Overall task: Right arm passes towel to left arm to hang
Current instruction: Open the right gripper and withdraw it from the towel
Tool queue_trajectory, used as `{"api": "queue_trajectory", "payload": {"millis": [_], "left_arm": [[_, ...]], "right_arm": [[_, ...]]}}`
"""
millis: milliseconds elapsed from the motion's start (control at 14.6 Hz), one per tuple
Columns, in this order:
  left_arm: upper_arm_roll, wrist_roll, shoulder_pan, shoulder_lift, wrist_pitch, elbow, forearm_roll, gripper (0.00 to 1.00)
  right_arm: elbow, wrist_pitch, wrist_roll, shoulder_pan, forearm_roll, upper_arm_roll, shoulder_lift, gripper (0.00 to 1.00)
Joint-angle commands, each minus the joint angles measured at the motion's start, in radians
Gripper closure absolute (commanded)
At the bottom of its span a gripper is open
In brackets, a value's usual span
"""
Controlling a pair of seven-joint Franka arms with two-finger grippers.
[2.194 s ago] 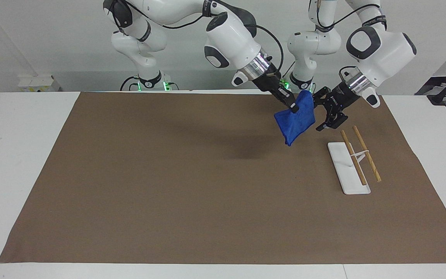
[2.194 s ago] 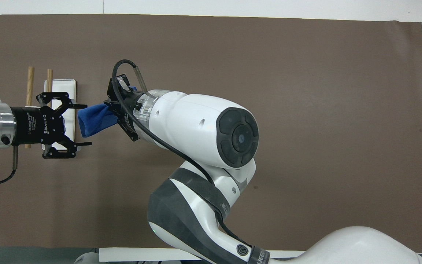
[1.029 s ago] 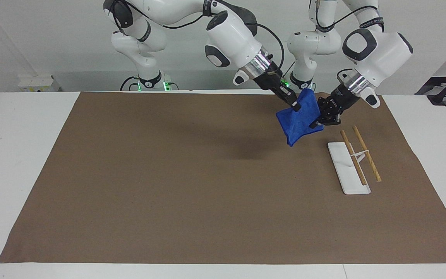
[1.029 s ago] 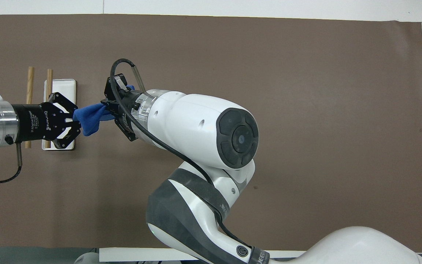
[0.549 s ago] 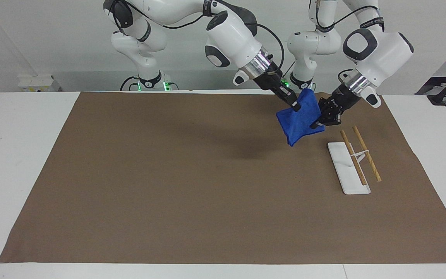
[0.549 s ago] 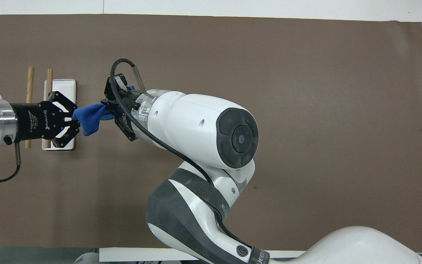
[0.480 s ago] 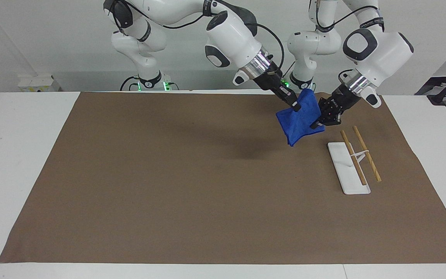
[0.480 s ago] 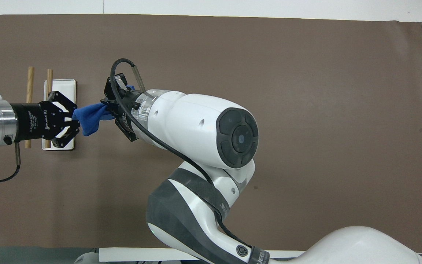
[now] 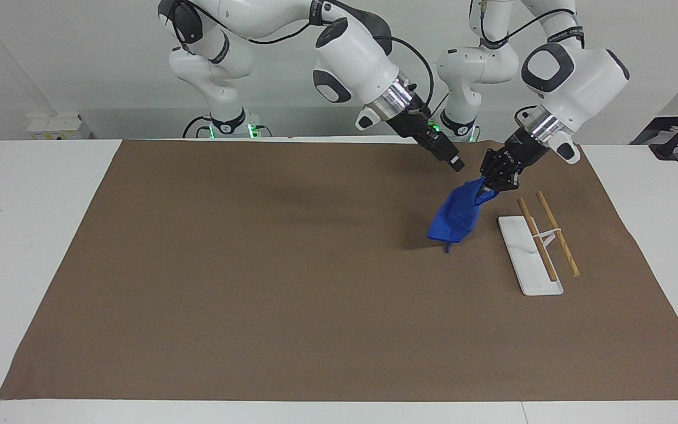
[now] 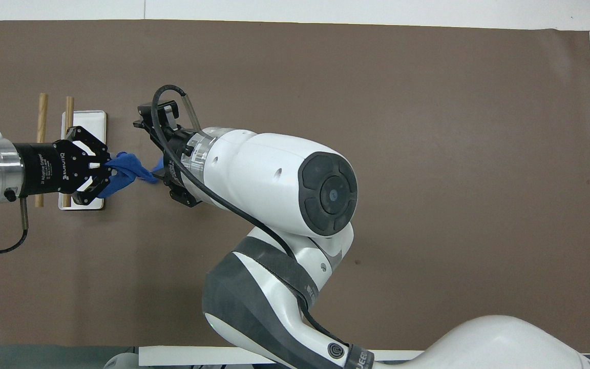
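Note:
The blue towel hangs in a bunch from my left gripper, which is shut on its top corner over the brown mat, beside the rack. Its lowest tip is close to the mat. In the overhead view the towel shows as a twisted strip at my left gripper. My right gripper is open and empty, above and apart from the towel, toward the right arm's end. In the overhead view the right gripper stands just beside the towel.
A white rack base with two wooden rods on a white bracket stands toward the left arm's end of the brown mat. It also shows in the overhead view, partly under my left gripper.
My right gripper has let go of the towel. The towel has dropped and now hangs from the left gripper alone, which closed on it a second ago.

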Motion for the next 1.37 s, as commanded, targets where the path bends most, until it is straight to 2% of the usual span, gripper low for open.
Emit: {"api": "queue_trajectory", "payload": {"millis": [0, 274, 480, 617, 823, 960, 1029, 1234, 1303], "left_arm": [[0.009, 0.114, 0.013, 0.037, 0.013, 0.045, -0.005, 1.0], [0.009, 0.386, 0.031, 0.057, 0.004, 0.082, -0.002, 1.0], [0.009, 0.624, 0.031, 0.061, -0.006, 0.089, 0.053, 1.0], [0.014, 0.781, 0.068, 0.061, -0.034, 0.093, 0.054, 1.0], [0.015, 0.915, 0.111, 0.101, -0.073, 0.17, 0.062, 1.0], [0.014, 1.06, 0.109, 0.118, 0.017, 0.179, 0.167, 0.93], [0.014, 1.108, 0.111, 0.121, 0.034, 0.176, 0.173, 0.91], [0.015, 1.122, 0.148, 0.121, 0.042, 0.174, 0.185, 0.93], [0.015, 1.127, 0.149, 0.121, 0.048, 0.171, 0.188, 1.0]], "right_arm": [[-0.047, -0.002, -0.126, -0.004, -0.004, -0.021, -0.026, 0.0], [-0.227, -0.034, -0.527, -0.013, -0.006, -0.127, -0.142, 0.0], [-0.239, -0.285, -0.871, -0.013, -0.006, -0.25, -0.204, 0.0], [-0.239, -0.442, -1.098, -0.013, -0.004, -0.346, -0.245, 0.0], [-0.239, -0.662, -1.367, -0.013, -0.006, -0.5, -0.317, 0.0], [-0.244, -0.766, -1.439, -0.015, -0.006, -0.587, -0.366, 0.0], [-0.245, -0.81, -1.449, -0.015, -0.006, -0.635, -0.385, 0.0], [-0.233, -0.956, -1.582, -0.015, -0.007, -0.797, -0.422, 0.0], [-0.226, -0.99, -1.655, -0.013, -0.007, -0.869, -0.428, 0.0]]}}
